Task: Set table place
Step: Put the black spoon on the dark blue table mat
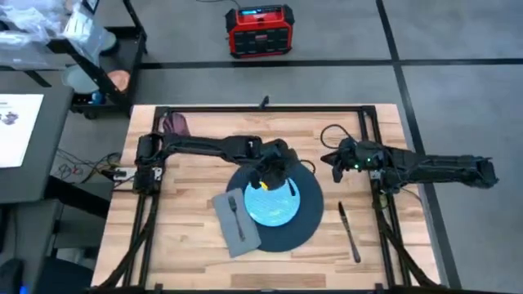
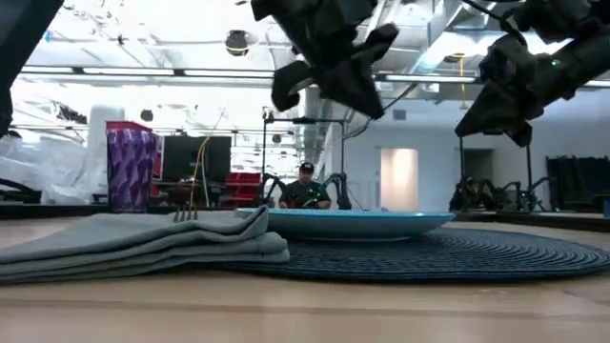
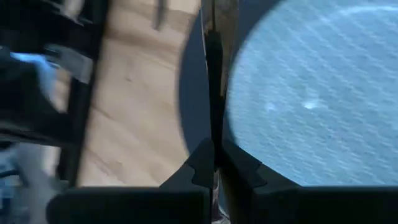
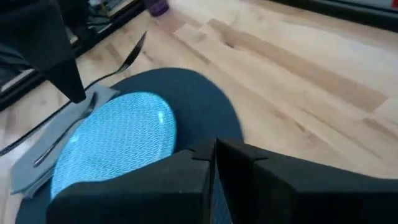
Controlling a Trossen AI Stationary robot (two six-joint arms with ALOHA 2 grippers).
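Observation:
The round dark mat (image 1: 308, 225) lies on the wood table (image 1: 188, 253), with the light blue plate (image 1: 274, 206) resting on it. A grey napkin (image 1: 239, 233) overlaps the mat's left edge, and a fork (image 1: 236, 214) lies on the napkin. A dark knife (image 1: 349, 233) lies on the table right of the mat. My left gripper (image 1: 276, 176) hangs over the plate's far rim, shut on a thin dark utensil (image 3: 213, 81) that looks like a spoon (image 4: 134, 53). My right gripper (image 1: 336, 167) hovers shut beyond the mat's far right edge, holding nothing. My left gripper pinches the utensil's thin handle (image 3: 214, 146) between its two fingers. The utensil lies crosswise to the fingers, sticking out on both sides of them. It is lifted clear, above the plate's edge and the mat (image 3: 193, 93), and its wider end (image 4: 138, 45) points away from the gripper.
Black metal rails (image 1: 270, 109) frame the table's edges. A purple object (image 1: 174, 124) sits at the far left corner. A red box (image 1: 259, 30) stands on the floor beyond the table. Bare wood shows at the near edge and right of the knife.

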